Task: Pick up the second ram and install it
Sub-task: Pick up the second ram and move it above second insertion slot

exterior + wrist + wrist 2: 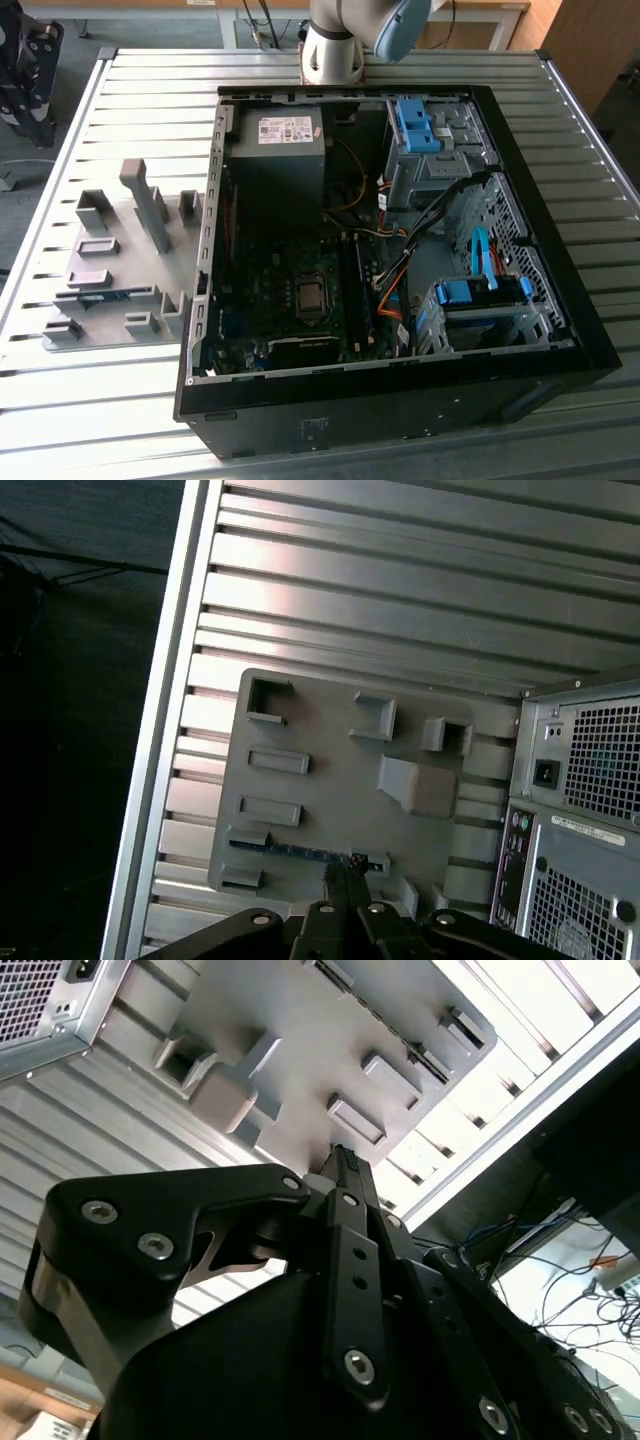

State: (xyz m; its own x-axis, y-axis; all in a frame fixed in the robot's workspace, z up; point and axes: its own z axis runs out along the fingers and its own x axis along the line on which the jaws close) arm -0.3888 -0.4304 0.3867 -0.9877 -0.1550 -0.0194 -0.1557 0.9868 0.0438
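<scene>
On the grey holder plate [118, 262], lying on the slatted tabletop [120, 110] at the exterior view's left of the open computer case [400, 405], the second ram [100, 296] stands on edge in its slot between small blocks, not picked up. In the first wrist view the second ram [300, 849] reads as a thin blue-green strip. The tool [343, 865] hangs well above the plate, tips pointing toward one end of the stick, apart from it. In both wrist views the tool [345, 1155] has its fingers pressed together with nothing between them. Progress judged: early, approach only, with grasp, lift, carry and seating all left. The memory slots [350, 290] on the board inside the case look dark, and I cannot tell whether any stick is seated there.
</scene>
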